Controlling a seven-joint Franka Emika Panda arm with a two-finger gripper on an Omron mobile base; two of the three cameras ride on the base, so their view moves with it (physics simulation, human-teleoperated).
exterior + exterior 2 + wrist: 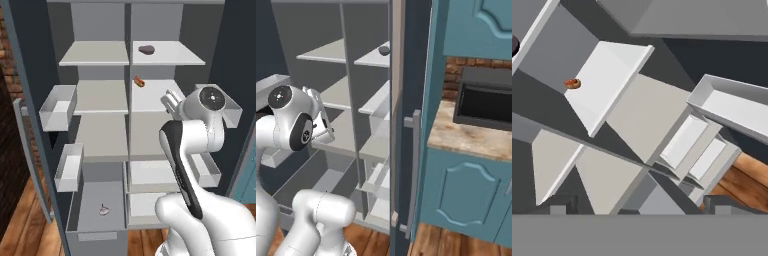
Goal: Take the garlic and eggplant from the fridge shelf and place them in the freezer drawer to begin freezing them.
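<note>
The eggplant (146, 49) is a dark oval lump lying on the top right fridge shelf (172, 54); it also shows as the eggplant (384, 50) and at the left edge of the hand view as the eggplant (513, 45). The garlic (103, 210), pale with a thin stem, lies inside the pulled-out freezer drawer (75, 207) at the bottom left. My gripper (170, 99) hangs in front of the middle right shelves, well below the eggplant. Its two finger tips (559, 206) stand wide apart, so my gripper (641, 206) is open and holds nothing.
A small orange-red item (140, 82) lies on the second right shelf, just left of my hand. Pale door bins (57, 107) hang at both sides. The open fridge door edge with its handle (415, 170) stands on the right, with teal cabinets (466, 190) beyond.
</note>
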